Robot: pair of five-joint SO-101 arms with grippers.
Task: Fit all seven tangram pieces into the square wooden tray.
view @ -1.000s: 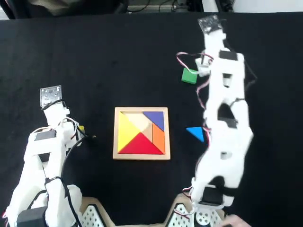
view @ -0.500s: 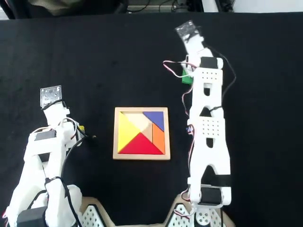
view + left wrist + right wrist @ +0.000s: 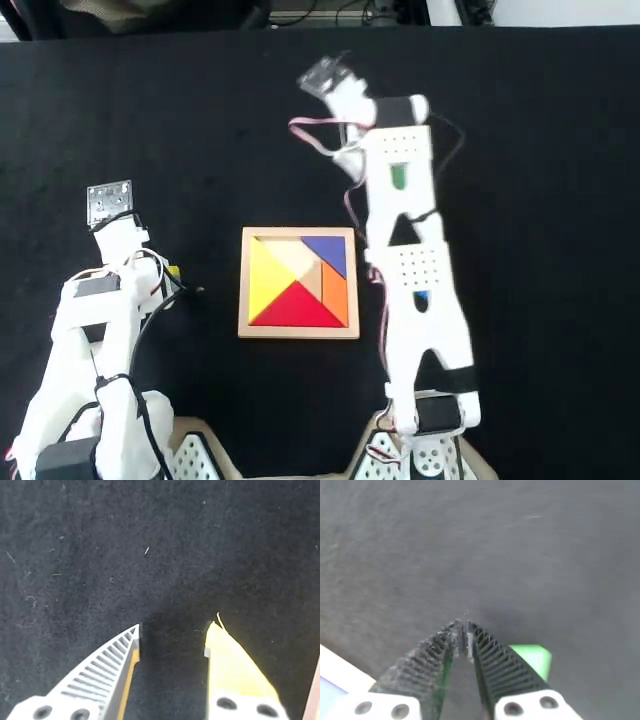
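Square wooden tray: middle of bench; holds yellow, red, blue, orange and pale pieces.
Green piece: on bench off the tray's far right corner, just beside right end effector, which is clenched on nothing.
Blue piece: on bench right of tray, under right arm.
Left end effector: released, empty, left of tray.

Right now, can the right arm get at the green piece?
Probably yes, once it opens: the right gripper is shut, and the green piece lies close beside it with nothing between them.
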